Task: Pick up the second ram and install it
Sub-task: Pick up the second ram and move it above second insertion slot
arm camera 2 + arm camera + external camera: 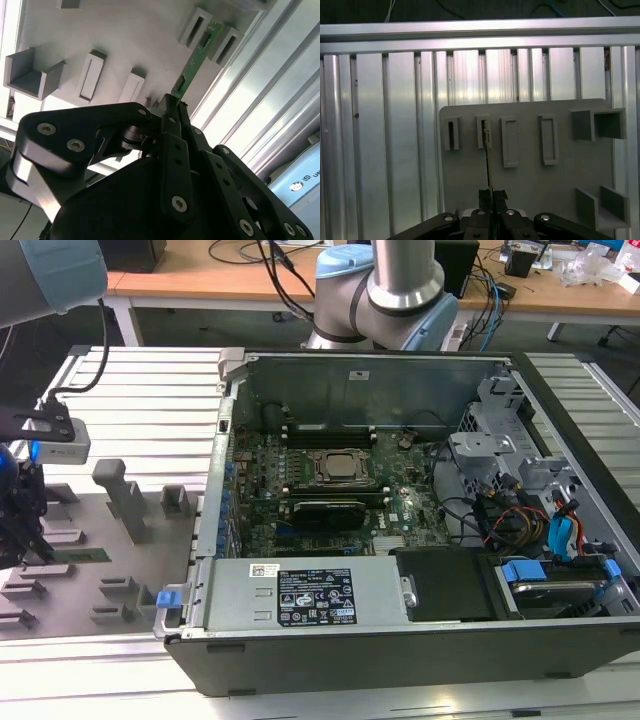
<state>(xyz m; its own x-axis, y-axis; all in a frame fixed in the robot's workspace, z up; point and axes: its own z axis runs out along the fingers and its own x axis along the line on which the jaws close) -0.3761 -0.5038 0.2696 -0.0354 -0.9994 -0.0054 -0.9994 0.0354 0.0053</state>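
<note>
One ram [196, 55] gripped at the tray [125, 40]

It stands on edge, its far end between two grey blocks [192, 30]. Gripper [174, 102] fingers are closed on its near end. The open case [400, 665] lies toward the exterior view's right.

- A ribbed silver aluminium table [140, 390] carries everything; its long grooves also show in the first wrist view [370, 140].
- A flat grey plastic tray [150, 540] lies on it at the exterior view's left, studded with upright grey slotted blocks [547, 140].
- A long, narrow green circuit-board stick, the second ram [196, 55], stands on edge over the tray, its far end at the slotted blocks near the tray's edge.
- A large open black computer case [400, 665] rests just beside the tray, on the exterior view's right.
</note>
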